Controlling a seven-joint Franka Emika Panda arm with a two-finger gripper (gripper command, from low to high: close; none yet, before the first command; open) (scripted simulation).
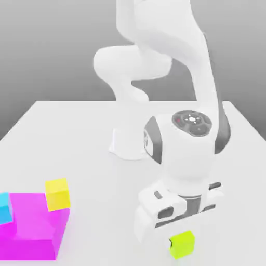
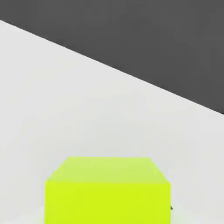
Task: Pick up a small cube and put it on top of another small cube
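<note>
Finger state: cannot tell, the white hand body covers the tips in the exterior view. Gripper (image 1: 179, 236) sits low over the table, right on top of the lime cube (image 1: 182, 244). A small dark bit shows at the cube's edge on the exterior view's left, touching it; could be a fingertip, not sure.

Lime cube: small, plain yellow-green, at the near edge of the white table (image 1: 78, 140), toward the exterior view's right of centre. Whether it rests on the table or is lifted off cannot be told. In the hand view the lime cube (image 2: 107, 192) is close up, top face and one side face visible, white table (image 2: 65, 100) behind it, dark grey background past the table edge.

Arm: white Panda, wrist folded down above the cube, base (image 1: 127, 143) standing on the table further back, near the middle.

Other things, all at the exterior view's lower left, well apart from the lime cube: large flat magenta block (image 1: 31, 228) on the table; golden-yellow cube (image 1: 57, 194) on the block's far corner, tilted; cyan cube (image 1: 5, 208) on the block at the frame edge, partly cut off.
</note>
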